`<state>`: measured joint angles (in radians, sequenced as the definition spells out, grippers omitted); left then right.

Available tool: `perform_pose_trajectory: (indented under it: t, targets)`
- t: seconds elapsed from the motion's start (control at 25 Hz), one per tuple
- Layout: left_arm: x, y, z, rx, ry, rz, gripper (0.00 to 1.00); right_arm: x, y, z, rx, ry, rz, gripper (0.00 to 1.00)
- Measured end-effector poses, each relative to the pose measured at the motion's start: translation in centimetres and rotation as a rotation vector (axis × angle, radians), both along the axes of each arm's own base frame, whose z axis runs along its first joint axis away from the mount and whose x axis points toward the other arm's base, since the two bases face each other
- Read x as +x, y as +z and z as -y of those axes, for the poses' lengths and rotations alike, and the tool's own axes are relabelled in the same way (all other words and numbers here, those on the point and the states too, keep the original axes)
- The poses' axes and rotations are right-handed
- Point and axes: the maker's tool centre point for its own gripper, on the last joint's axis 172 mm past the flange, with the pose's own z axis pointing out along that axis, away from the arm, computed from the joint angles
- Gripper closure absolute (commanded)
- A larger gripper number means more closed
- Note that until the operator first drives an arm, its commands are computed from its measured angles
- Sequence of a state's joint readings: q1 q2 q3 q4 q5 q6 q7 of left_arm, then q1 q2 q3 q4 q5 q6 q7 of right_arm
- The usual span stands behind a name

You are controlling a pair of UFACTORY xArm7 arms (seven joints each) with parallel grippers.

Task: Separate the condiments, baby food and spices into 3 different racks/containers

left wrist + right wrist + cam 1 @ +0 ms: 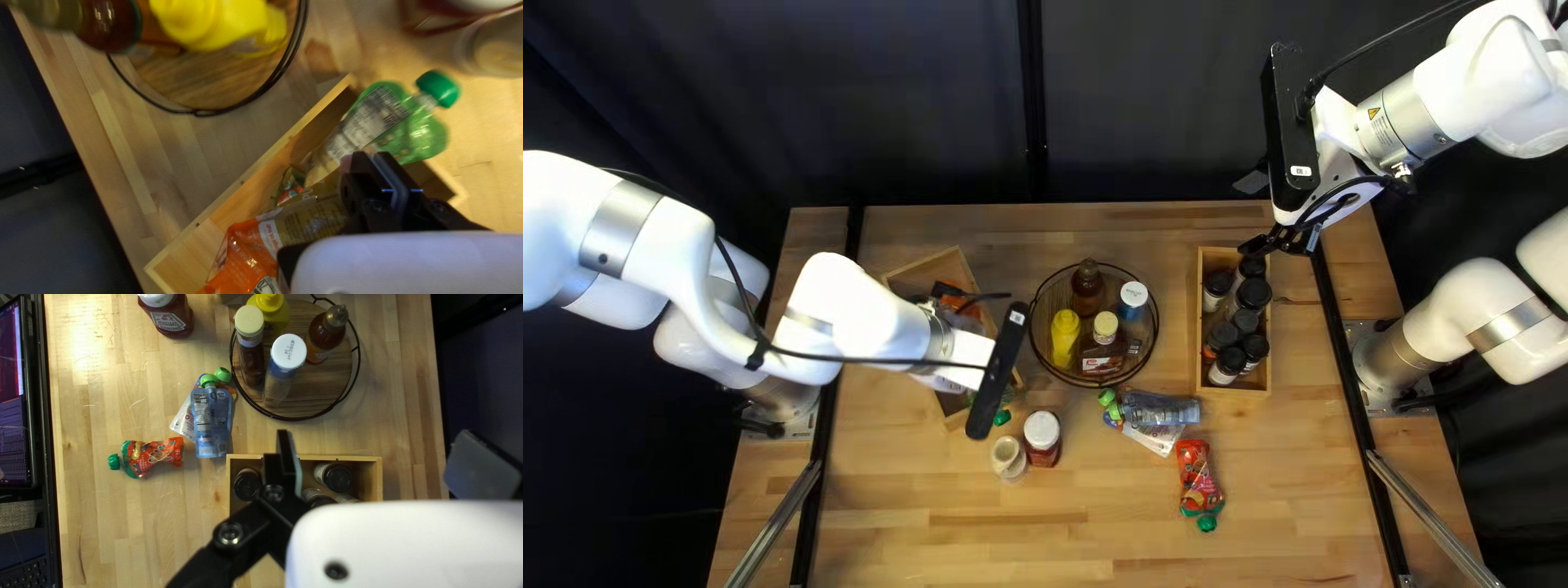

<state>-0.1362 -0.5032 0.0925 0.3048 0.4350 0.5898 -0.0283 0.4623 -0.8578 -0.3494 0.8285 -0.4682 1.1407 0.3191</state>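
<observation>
My left gripper (998, 372), its fingertips hidden there, is above the left crate (964, 265); the left gripper (373, 158) is shut beside a green pouch (419, 133) at the crate's end, near an orange pouch (245, 247). At the right crate's far end, my right gripper (1255, 215) is raised; in its wrist view, the right gripper (384, 465) stands open, nothing between its fingers. Dark-capped spice jars (1255, 293) fill the right crate (1200, 327). The round rack (1046, 365) holds a yellow bottle (1064, 338) and several other bottles.
A blue pouch (1163, 409) overlaps a white one (1154, 439), with a red pouch (1196, 468) nearer the front. A white-lidded red jar (1042, 438) and a small pale jar (1009, 458) stand between the left crate and the near edge.
</observation>
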Motion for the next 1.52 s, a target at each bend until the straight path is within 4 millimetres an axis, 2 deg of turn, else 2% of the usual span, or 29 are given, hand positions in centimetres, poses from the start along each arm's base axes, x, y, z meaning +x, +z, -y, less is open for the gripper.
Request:
perform_pose_trajectory:
  t: [0.28,0.32,0.36,0.4,0.44,0.64,0.84,0.96,1.2,1.4,1.52]
  targets:
    - [-1.4,-3.1,-1.8,-0.025,0.030,-0.003,0.97,0.0,0.0,0.0,0.000,0.000,0.000,0.00]
    - [-1.5,-3.4,-1.9,-0.029,0.031,-0.003,0.81,0.0,0.0,0.0,0.000,0.000,0.000,0.00]
    - [-1.6,-3.8,-1.9,-0.032,0.033,-0.004,0.33,0.0,0.0,0.0,0.000,0.000,0.000,0.00]
    - [-1.7,-4.1,-1.9,-0.036,0.035,-0.003,0.11,0.0,0.0,0.0,0.000,0.000,0.000,0.00]
    - [-1.8,-4.4,-1.9,-0.039,0.037,-0.003,0.00,0.0,0.0,0.0,0.000,0.000,0.000,0.00]
    - [-1.8,-4.1,-1.5,-0.048,0.045,0.000,0.00,0.0,0.0,0.0,0.000,0.000,0.000,0.00]
    - [-0.5,-0.6,0.5,-0.050,0.036,0.003,0.00,0.0,0.0,0.0,0.000,0.000,0.000,0.00]
    - [1.1,2.2,2.8,-0.058,0.030,0.006,0.00,0.0,0.0,0.0,0.000,0.000,0.000,0.00]
    - [4.6,6.3,9.6,-0.091,-0.010,-0.021,0.00,0.0,0.0,0.0,0.000,0.000,0.000,0.00]
    - [6.7,7.8,14.8,-0.114,-0.071,-0.068,0.00,0.0,0.0,0.0,0.000,0.000,0.000,0.00]
    - [6.9,8.2,17.1,-0.126,-0.083,-0.099,0.00,0.0,0.0,0.0,0.000,0.000,0.000,0.00]
